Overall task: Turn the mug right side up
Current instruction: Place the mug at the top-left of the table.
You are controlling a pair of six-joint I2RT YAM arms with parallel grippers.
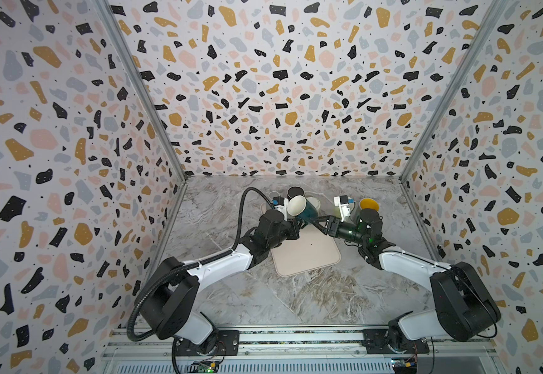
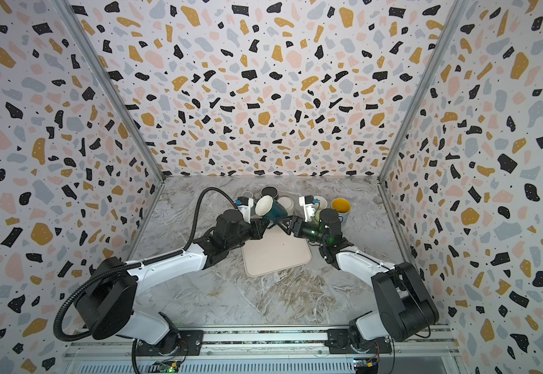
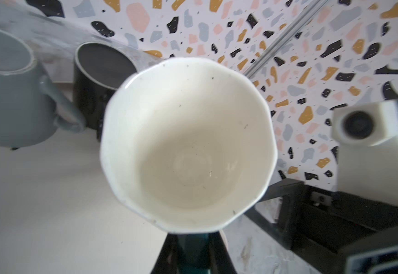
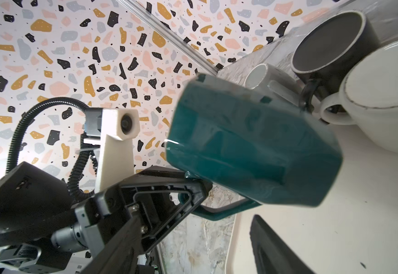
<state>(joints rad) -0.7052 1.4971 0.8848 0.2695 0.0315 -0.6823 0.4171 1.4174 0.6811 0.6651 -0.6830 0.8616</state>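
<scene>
The mug is teal outside and cream inside. It hangs tilted above the beige mat, its mouth turned up and to the left. My left gripper is shut on the mug's handle, and the cream inside of the mug fills the left wrist view. My right gripper stands open just right of the mug's base, its fingers apart and touching nothing.
Behind the mat stand a grey mug, a black mug and a white mug. A yellow-lined mug stands at the back right. Patterned walls close in three sides.
</scene>
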